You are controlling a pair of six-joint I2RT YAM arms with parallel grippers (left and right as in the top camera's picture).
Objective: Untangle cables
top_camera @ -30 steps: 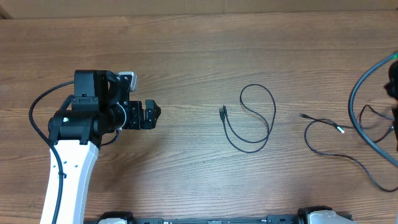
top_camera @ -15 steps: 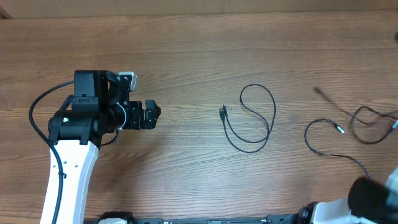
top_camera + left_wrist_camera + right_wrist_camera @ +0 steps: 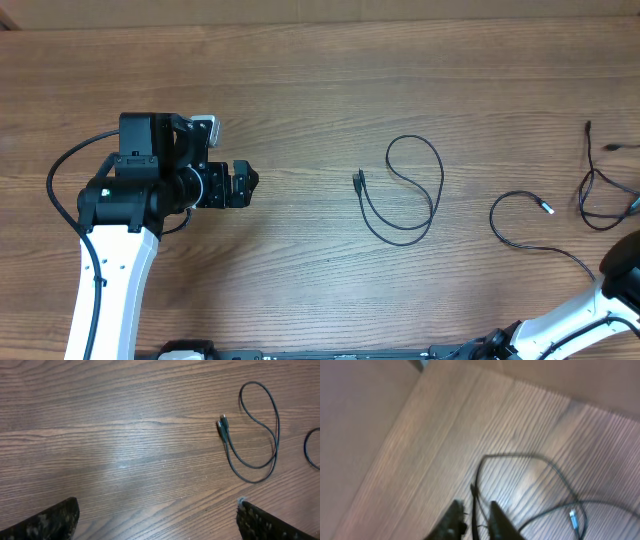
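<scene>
On the wooden table [image 3: 300, 80], we see a looped cable [image 3: 440, 180] lying alone at centre frame, a second cable [image 3: 493, 215] curving at lower right, and a knotted cable [image 3: 583, 200] at the right edge; the left gripper [image 3: 248, 181] hovers at left, its fingers spread wide and holding nothing; the right gripper [image 3: 474, 510] is blurred, with a thin cord [image 3: 485, 460] running between its close-set fingers; we cannot tell whether it grips.

Wooden table [image 3: 300, 80], thin black cables [image 3: 441, 180]
</scene>
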